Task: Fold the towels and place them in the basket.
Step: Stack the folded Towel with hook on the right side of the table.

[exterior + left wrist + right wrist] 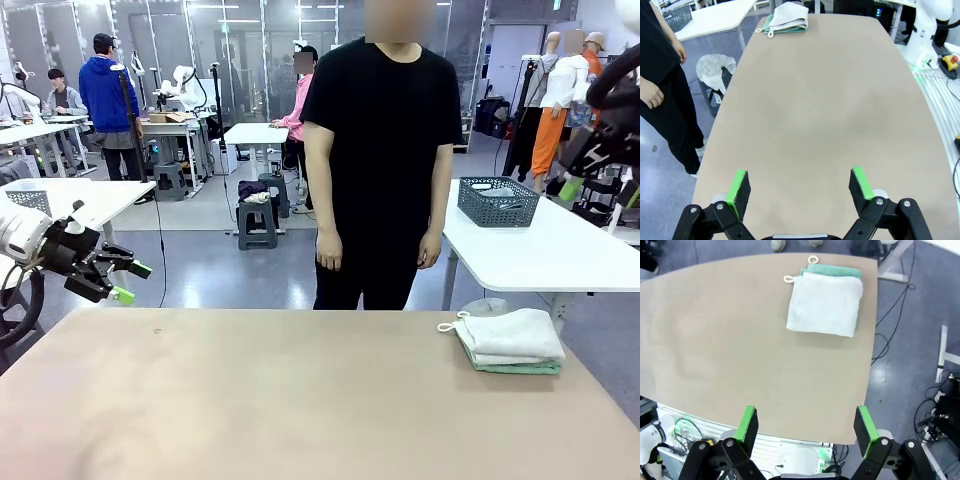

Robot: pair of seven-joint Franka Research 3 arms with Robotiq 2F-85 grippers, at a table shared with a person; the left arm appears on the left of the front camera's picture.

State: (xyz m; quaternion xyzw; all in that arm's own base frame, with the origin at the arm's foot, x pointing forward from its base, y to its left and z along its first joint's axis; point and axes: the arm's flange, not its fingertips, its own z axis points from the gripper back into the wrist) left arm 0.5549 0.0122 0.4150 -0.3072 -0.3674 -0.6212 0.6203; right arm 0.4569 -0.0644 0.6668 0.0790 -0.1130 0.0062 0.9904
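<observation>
Two folded towels lie stacked at the table's far right corner, a cream-white towel (512,333) on top of a mint green towel (520,367). The left wrist view shows the stack (788,17) far off, and in the right wrist view the white towel (826,304) covers most of the green one (835,270). The dark lattice basket (497,201) stands on a separate white table behind, right of the person. My left gripper (128,282) hovers open at the table's left edge, its jaws (800,182) apart over bare tabletop. High above the near right edge, my right gripper (807,424) is open and holds nothing.
A person (382,150) in black stands at the far side, hands hanging down. A white bag (715,70) sits on a dark stool past the far edge. The white table (560,250) stands beyond the towels. The brown table (300,400) has bare room across its middle and left.
</observation>
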